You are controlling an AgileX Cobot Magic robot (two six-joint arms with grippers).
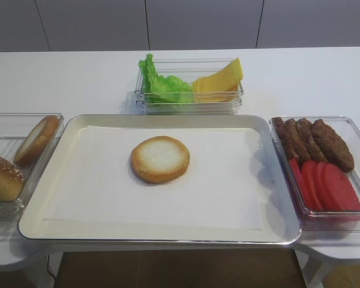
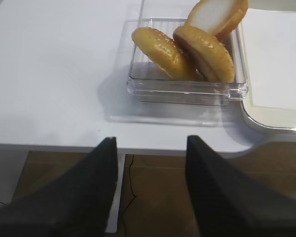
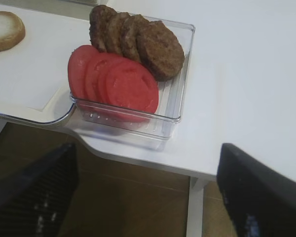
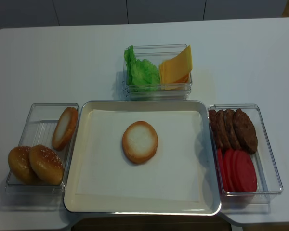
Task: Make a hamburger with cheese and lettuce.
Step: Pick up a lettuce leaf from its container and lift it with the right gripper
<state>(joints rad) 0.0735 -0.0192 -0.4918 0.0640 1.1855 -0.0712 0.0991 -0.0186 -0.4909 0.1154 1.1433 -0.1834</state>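
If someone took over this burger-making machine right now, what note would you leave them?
Left claw: open, empty, hanging off the table edge near the bun bin.
Right claw: open, empty, by the patty and tomato bin.
Done: hamburger bun half lies face up on the tray.
Left: lettuce and cheese are still in the back bin; put both on the bun.

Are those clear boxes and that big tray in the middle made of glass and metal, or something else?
The boxes, like the meat and tomato box, look like clear hard plastic: see-through walls with thick glossy rims, though glass cannot be ruled out. The tray seems metal: a shiny rolled rim, cream inside, with a matte white paper sheet lying flat in it.
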